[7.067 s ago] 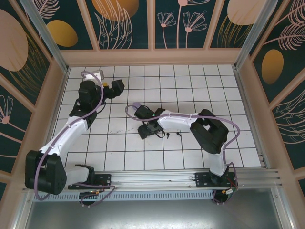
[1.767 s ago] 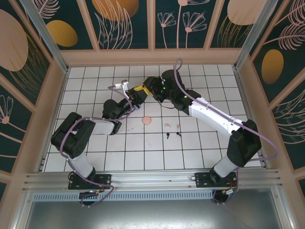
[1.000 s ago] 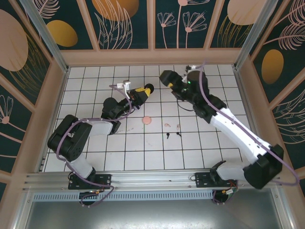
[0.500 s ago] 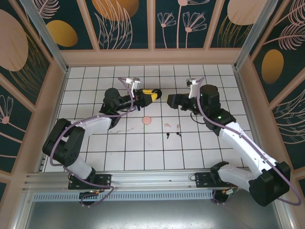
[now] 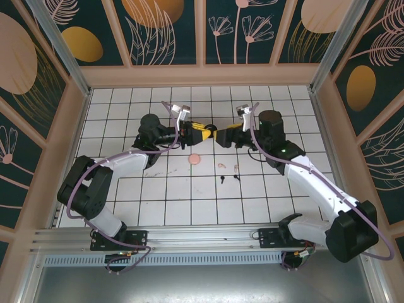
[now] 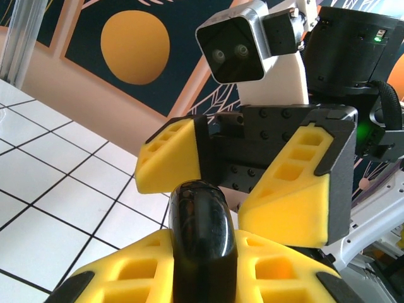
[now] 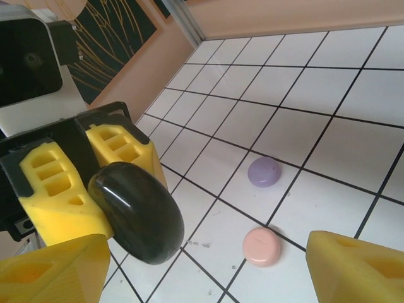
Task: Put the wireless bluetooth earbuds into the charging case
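Note:
My left gripper [image 5: 201, 131] is shut on a glossy black round charging case [image 6: 201, 243], held in the air above the table's middle. The right gripper [image 5: 222, 137] faces it, open, with its yellow fingers [image 6: 293, 189] on either side of the case's free end. From the right wrist the black case [image 7: 136, 211] juts out of the left gripper's fingers [image 7: 57, 189]. Two pale pink earbuds [image 5: 221, 165] and two black earbuds [image 5: 223, 178] lie on the white tiles in front of the grippers.
A pink round case [image 5: 195, 159] lies shut on the tiles below the grippers. From the right wrist the pink case [image 7: 262, 246] sits next to a lilac case [image 7: 263, 172]. The wooden walls [image 5: 202, 76] fence the table.
The right gripper rose from low over the tiles until it faces the left one. The left gripper carried the black case a little to the right to meet it.

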Robot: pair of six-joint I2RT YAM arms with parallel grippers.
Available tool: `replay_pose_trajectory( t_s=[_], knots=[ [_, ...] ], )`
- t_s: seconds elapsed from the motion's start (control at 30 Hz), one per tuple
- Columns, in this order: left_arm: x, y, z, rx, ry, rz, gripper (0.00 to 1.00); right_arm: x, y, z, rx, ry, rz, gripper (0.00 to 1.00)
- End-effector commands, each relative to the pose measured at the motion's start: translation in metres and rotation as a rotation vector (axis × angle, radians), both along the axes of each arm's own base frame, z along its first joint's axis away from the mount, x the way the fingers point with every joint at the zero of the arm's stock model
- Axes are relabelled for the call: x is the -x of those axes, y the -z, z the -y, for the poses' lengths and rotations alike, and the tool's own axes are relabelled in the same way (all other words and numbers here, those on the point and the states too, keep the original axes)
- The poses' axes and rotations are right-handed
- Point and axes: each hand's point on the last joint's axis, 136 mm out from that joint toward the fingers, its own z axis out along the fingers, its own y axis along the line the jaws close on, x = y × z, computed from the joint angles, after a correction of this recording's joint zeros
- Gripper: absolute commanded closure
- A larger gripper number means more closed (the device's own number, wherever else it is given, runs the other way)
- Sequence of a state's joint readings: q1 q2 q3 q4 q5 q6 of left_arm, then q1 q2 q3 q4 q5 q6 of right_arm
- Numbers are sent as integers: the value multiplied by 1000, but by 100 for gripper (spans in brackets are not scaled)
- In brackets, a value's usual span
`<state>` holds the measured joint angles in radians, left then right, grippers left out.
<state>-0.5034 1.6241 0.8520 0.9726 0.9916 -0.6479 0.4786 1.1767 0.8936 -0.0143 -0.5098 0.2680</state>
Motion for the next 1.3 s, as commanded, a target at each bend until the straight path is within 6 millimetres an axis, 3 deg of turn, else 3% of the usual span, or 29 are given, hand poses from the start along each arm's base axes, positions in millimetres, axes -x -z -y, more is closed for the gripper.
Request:
replay_pose_trajectory(
  t_s=[0.0,0.5,0.7,0.9,1.1,1.27],
  knots=[
    [2,-10,3,11,33,22,100,-8,-16,-5,-32,-18,61,19],
    [14,-20,-1,21,57,47,100,-41,14,24,-37,136,-10,27],
    [15,-20,-2,18,55,49,100,-19,6,24,-67,76,-10,28],
    [15,-19,-2,17,57,47,100,11,-18,9,-139,-50,12,29],
    [12,-20,-1,11,50,49,100,13,-32,-10,-133,-93,43,29],
    [12,-22,-1,11,47,51,100,5,-23,-17,-110,-87,27,30]
  ],
)
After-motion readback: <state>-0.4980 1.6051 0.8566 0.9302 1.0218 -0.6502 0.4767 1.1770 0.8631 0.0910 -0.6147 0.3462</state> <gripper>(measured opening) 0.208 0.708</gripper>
